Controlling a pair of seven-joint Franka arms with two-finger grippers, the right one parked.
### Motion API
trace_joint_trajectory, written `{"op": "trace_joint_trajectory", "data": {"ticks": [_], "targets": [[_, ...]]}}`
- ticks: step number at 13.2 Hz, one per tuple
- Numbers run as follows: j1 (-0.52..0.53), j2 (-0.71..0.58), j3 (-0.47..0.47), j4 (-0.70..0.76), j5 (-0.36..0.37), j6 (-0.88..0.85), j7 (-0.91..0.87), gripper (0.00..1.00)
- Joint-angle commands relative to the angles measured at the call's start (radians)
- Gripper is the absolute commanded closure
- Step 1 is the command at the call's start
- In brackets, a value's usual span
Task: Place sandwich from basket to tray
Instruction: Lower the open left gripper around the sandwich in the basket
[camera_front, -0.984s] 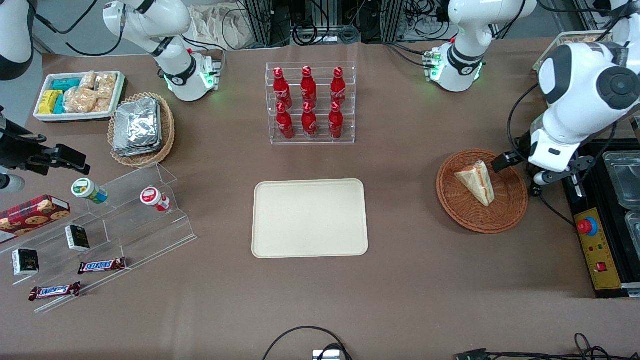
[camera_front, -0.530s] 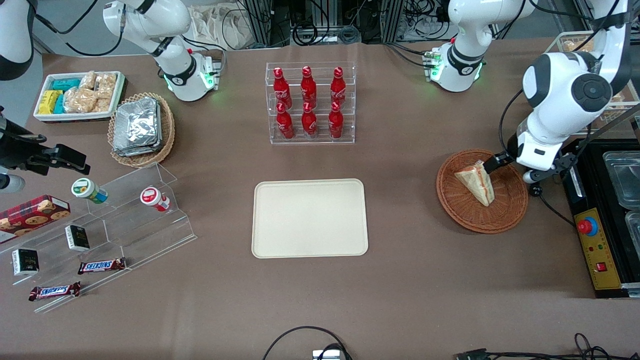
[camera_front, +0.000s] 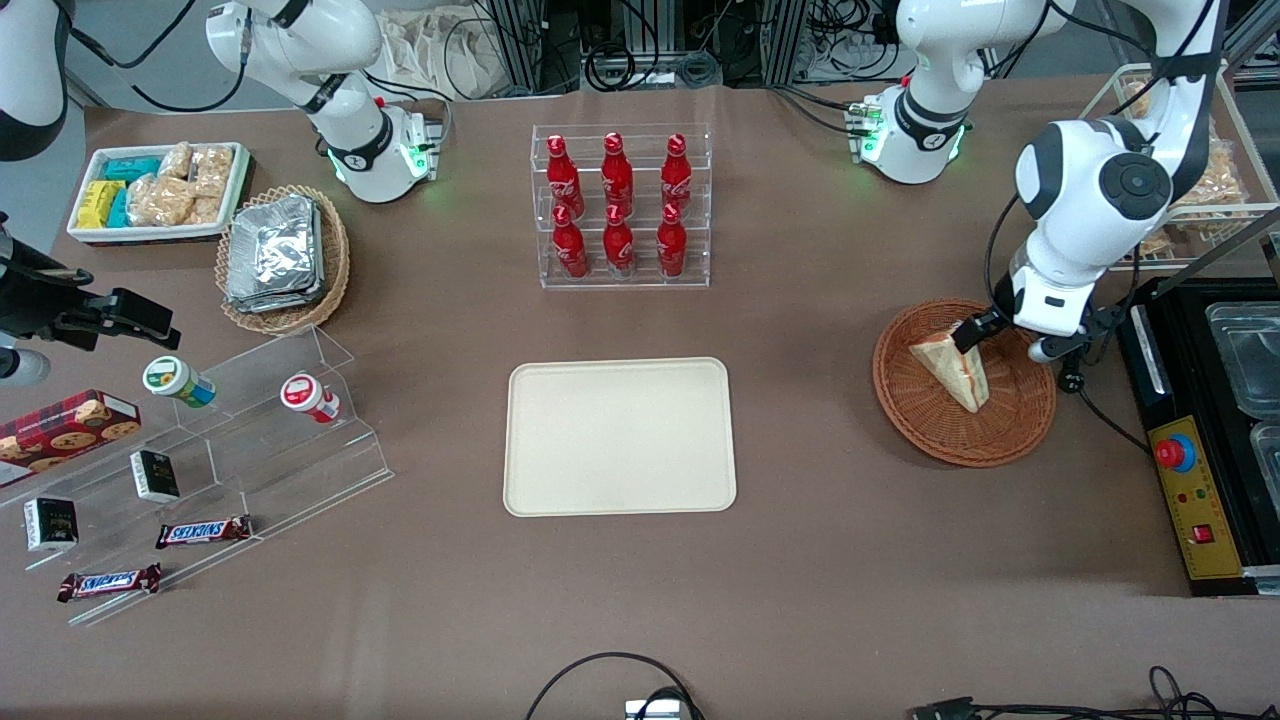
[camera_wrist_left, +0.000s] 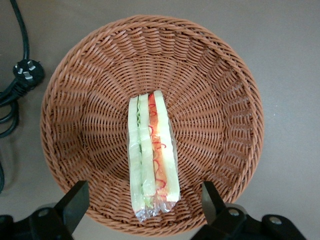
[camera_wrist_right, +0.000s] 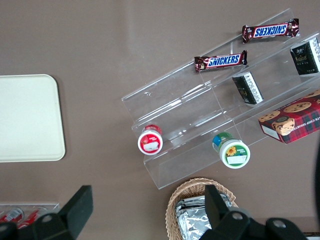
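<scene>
The sandwich (camera_front: 955, 365), a clear-wrapped wedge of white bread with red and green filling, lies in the reddish-brown wicker basket (camera_front: 930, 425) toward the working arm's end of the table. My left gripper (camera_front: 1005, 340) hovers open and empty over the basket, above the sandwich's end farther from the front camera. In the left wrist view the sandwich (camera_wrist_left: 152, 155) lies in the basket (camera_wrist_left: 210, 75), and the gripper (camera_wrist_left: 144, 205) has one finger on each side of the sandwich's end, well apart from it. The cream tray (camera_front: 620, 435) sits bare at the table's middle.
A clear rack of red bottles (camera_front: 620, 205) stands farther from the front camera than the tray. A black control box with a red stop button (camera_front: 1190, 500) and a plug and cable (camera_front: 1070, 380) lie beside the basket. A wire rack of snacks (camera_front: 1200, 180) stands near the working arm.
The left arm has moved down, bringing the open gripper lower over the basket and the sandwich's end. The sandwich has not moved.
</scene>
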Motion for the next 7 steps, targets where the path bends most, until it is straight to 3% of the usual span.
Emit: {"op": "trace_joint_trajectory", "data": {"ticks": [1,7], "targets": [[0.007,0.022,-0.002,-0.025,-0.002,0.069,-0.019,0.0],[0.005,0.089,-0.002,-0.033,-0.002,0.166,-0.067,0.0]]}}
